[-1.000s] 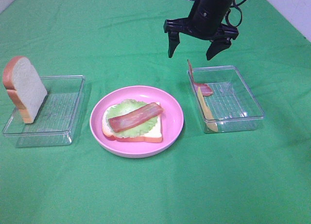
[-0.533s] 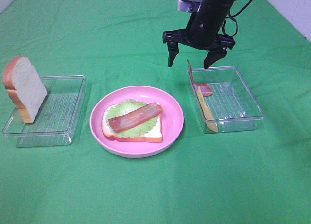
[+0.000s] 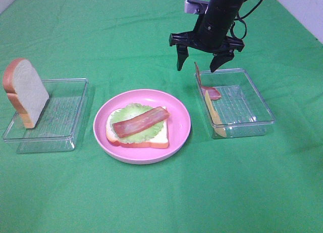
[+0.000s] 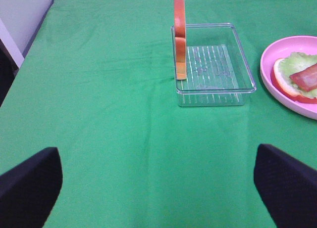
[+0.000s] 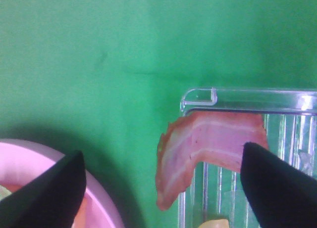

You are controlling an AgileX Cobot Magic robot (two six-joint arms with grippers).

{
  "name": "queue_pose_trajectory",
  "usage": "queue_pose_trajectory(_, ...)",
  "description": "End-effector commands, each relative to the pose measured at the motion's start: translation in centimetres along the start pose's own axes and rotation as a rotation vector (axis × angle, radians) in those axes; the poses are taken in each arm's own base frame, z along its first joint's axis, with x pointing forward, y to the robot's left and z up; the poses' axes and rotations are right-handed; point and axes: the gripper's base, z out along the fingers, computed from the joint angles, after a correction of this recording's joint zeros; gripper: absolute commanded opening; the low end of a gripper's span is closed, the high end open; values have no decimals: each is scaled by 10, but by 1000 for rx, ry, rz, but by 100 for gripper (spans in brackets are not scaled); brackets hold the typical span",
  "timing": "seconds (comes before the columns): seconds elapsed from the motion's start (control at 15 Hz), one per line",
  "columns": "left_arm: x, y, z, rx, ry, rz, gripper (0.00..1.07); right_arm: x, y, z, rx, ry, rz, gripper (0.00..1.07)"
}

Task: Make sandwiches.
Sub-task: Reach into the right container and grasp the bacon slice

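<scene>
On the pink plate (image 3: pixel 177 136) lies the sandwich stack: a bread slice (image 3: pixel 156 140), a lettuce leaf (image 3: pixel 132 114) and a bacon strip (image 3: pixel 140 121) on top. A second bread slice (image 3: pixel 25 91) leans upright in the left clear tray (image 3: pixel 75 111). The right clear tray (image 3: pixel 252 104) holds another bacon strip (image 3: pixel 197 74) draped over its far left corner and a yellow cheese slice (image 3: pixel 212 114) against its left wall. My right gripper (image 3: pixel 198 67) hangs open just above that bacon (image 5: pixel 208 144), one finger on each side. My left gripper (image 4: pixel 158 188) is open over bare cloth.
Green cloth covers the whole table. The left tray (image 4: pixel 215 84) with its upright bread (image 4: pixel 180 35) lies ahead of the left gripper, the plate's edge (image 4: pixel 277 97) beside it. The right tray's rim (image 5: pixel 247 95) lies under the right gripper.
My right gripper has come down a little toward the bacon at the tray's corner, and its fingers have narrowed slightly. Nothing else has moved.
</scene>
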Motion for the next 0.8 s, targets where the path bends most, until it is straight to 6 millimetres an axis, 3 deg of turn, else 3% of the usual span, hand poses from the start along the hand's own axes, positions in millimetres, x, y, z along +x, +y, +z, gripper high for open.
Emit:
queue_pose_trajectory(0.07,0,0,-1,3,-25,1,99,0,-2,6,11,14,-15,80)
queue_pose_trajectory(0.33,0,0,-1,3,-25,1,99,0,-2,7,11,14,-14,80)
queue_pose_trajectory(0.8,0,0,-1,2,-25,2,99,0,-2,7,14,13,-16,66)
